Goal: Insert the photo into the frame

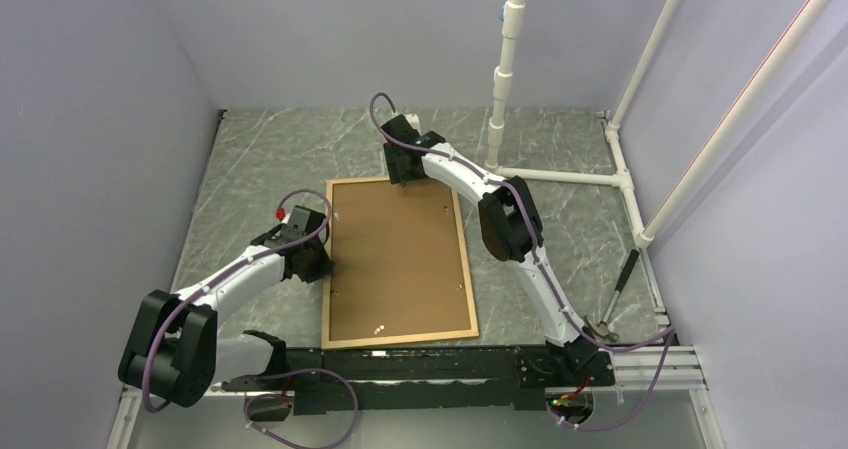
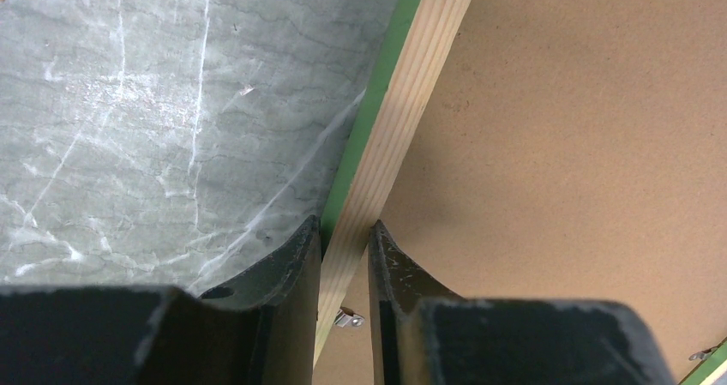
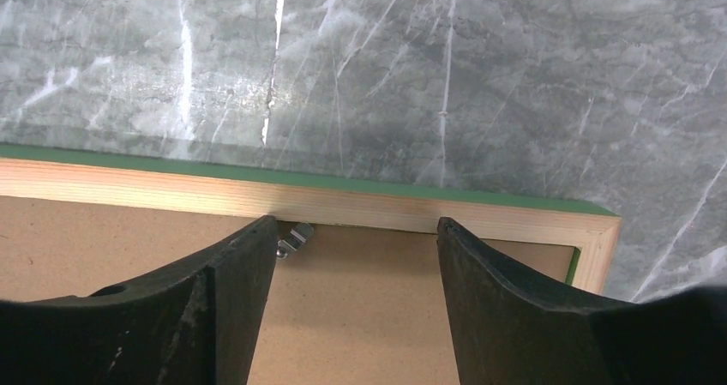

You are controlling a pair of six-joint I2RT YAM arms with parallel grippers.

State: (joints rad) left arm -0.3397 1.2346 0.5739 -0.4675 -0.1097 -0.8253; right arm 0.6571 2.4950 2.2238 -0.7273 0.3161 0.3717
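frame (image 1: 400, 337) — flat on table (image 1: 260, 169), wood side up, board (image 1: 395, 259) seated in it | left claw (image 2: 345, 231) clamped astride left rail, steadying | right claw (image 3: 356, 231) apart over far-rail clip (image 3: 296, 235), likely to turn it | photo unseen — perhaps under board

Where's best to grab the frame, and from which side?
Take the frame by its thin left rail, straddling it from above, as the left hand does now. It lies flat with the backing board filling it, so only the narrow rails fit inside a hand.
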